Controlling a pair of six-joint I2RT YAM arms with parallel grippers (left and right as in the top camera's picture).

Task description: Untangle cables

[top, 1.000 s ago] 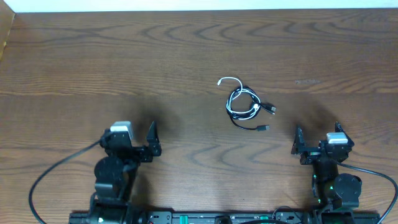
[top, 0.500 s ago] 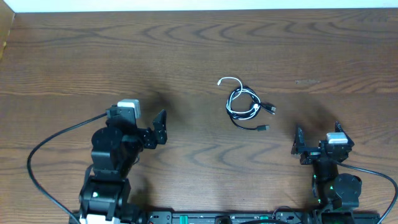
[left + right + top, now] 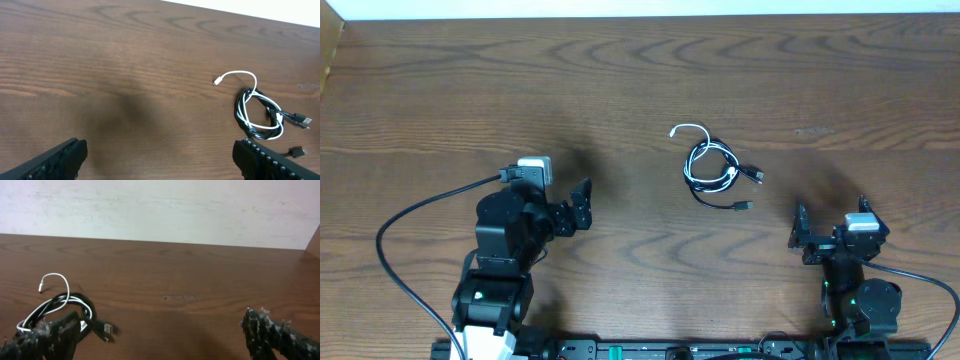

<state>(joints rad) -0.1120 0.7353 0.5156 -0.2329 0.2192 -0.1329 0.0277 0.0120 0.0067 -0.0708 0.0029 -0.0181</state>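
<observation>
Cables, a few thin black cords and 1 short white one (image 3: 712,165), lie coiled together in a small tangle on the dark brown wood-grain counter (image 3: 470,80), right of centre and nearer your right arm than your left. The white cord's loose end (image 3: 676,131) arcs out of the bundle toward the far left, its small plug resting on the wood. 2 black plugs stick out on the right side: one (image 3: 758,176) just beside the coil, the other (image 3: 744,206) a little nearer the robot on a short run of black cord.

Your left hand (image 3: 160,150) is wide open and holds nothing. It sits well apart from the tangle, angled toward it, and its wrist view has the bundle off to the right of the gap between the fingers. Your right hand (image 3: 830,222) is also spread wide and empty, by the counter's near edge, with the tangle ahead and to its left. Neither hand touches any cord.
</observation>
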